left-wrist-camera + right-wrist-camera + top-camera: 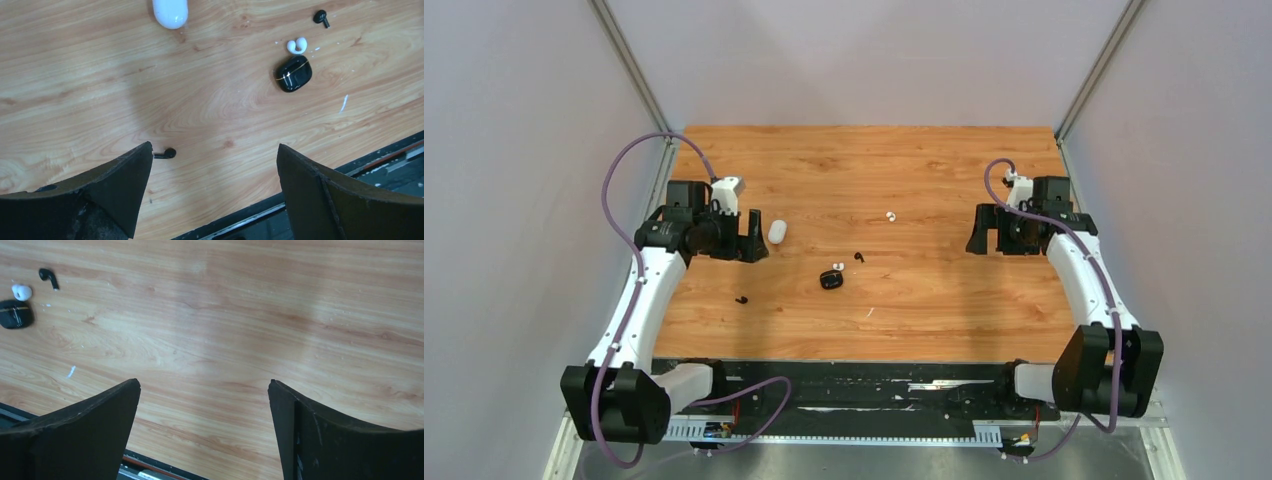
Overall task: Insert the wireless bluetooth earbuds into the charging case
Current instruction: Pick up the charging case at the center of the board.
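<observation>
A closed glossy black charging case [830, 280] [293, 73] [15, 314] lies mid-table. A white earbud [837, 266] [297, 45] [21, 291] rests right beside it, and a black earbud [858, 257] [321, 17] [48, 276] lies just beyond. Another black earbud [742, 299] [166, 153] sits nearer the front left, by my left finger's tip in the left wrist view. A second white earbud [890, 215] lies farther back. My left gripper [754, 245] [215, 150] hovers open and empty at the left. My right gripper [986, 240] [204, 385] hovers open and empty at the right, over bare wood.
A white pebble-shaped case [776, 231] [170, 12] lies just beside my left gripper. A small white streak [870, 313] [344, 103] [71, 371] marks the wood near the front. The black rail [854, 385] runs along the table's near edge.
</observation>
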Controlling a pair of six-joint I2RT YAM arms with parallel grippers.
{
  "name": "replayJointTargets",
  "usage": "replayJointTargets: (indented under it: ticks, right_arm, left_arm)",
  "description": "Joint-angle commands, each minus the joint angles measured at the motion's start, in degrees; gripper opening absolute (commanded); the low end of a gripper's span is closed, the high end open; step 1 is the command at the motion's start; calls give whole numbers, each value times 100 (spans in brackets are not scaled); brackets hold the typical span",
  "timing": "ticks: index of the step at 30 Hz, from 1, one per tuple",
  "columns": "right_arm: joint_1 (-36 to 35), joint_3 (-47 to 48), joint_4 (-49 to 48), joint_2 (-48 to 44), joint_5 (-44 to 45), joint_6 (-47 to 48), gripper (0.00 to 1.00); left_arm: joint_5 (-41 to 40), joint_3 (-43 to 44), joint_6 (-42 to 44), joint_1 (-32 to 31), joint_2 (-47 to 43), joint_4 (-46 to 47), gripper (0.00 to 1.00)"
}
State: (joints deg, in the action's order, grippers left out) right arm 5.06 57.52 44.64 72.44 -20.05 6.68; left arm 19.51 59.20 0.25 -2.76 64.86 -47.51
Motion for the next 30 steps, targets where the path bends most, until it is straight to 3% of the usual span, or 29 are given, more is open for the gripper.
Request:
replayJointTargets:
  ticks: [1, 6, 9, 15, 16, 17, 19, 26, 30]
  right_arm:
    - [45, 676, -338, 563, -630, -479, 100]
    - [-50, 1182, -418, 1285, -2824, -63, 99]
    - [-397, 1471, -657, 1774, -3047, -152, 94]
    - [-1978, 2045, -351, 2246, -2918, 1647, 82]
    - [-2251, 2064, -349, 2285, -2946, 1973, 83]
    - [-2476, 2068, -362, 2340, -2977, 2312, 95]
    - [-2865, 2049, -406, 2456, -3052, 2883, 100]
    - [-3870, 2086, -670, 3049, -2498, 4533, 70]
    - [-4192, 1913, -1219, 3177, -2249, 5033, 65]
  left_arm:
    - [446, 97, -612, 135, -45, 279, 99]
    - [841, -71, -952, 255, -176, 520, 99]
    - [1272, -362, -1254, 369, -305, 822, 99]
    - [1893, -983, -1795, 1046, -564, 1323, 99]
    - [2095, -1039, -1847, 1187, -591, 1393, 98]
    - [2168, -1144, -1881, 1246, -612, 1529, 98]
    - [2235, -1264, -1983, 1358, -676, 1657, 97]
    - [2178, -1383, -1985, 1419, -715, 1521, 97]
    - [2142, -1530, -2037, 1438, -787, 1560, 97]
